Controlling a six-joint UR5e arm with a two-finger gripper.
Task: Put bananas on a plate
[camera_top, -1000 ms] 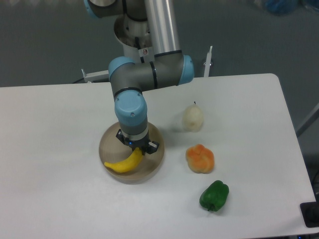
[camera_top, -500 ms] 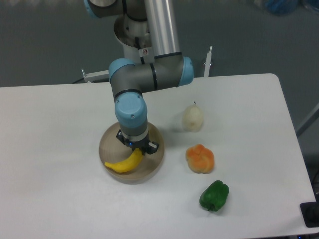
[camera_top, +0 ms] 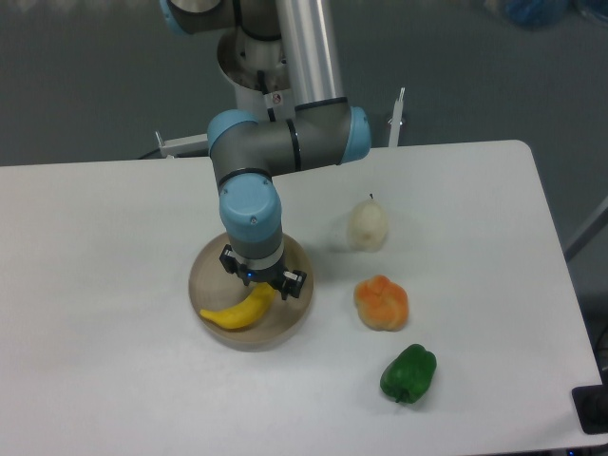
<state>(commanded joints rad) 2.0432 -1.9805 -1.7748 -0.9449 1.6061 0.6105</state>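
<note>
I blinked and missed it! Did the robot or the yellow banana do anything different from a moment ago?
Only a little. The end effector seems to have spread slightly wider over the smooth curved yellow banana, as if letting it go. The banana lies where it was on the round beige-grey plate. The cream pear, orange pepper and green pepper did not move.

Gripper (camera_top: 263, 283) fingertips visible with a gap between them; jaw open. Banana (camera_top: 237, 311) upper end covered by gripper. Plate (camera_top: 211, 273) far rim hidden by arm (camera_top: 285, 142). Dark object (camera_top: 593, 409) cut off at frame's lower right corner.
</note>
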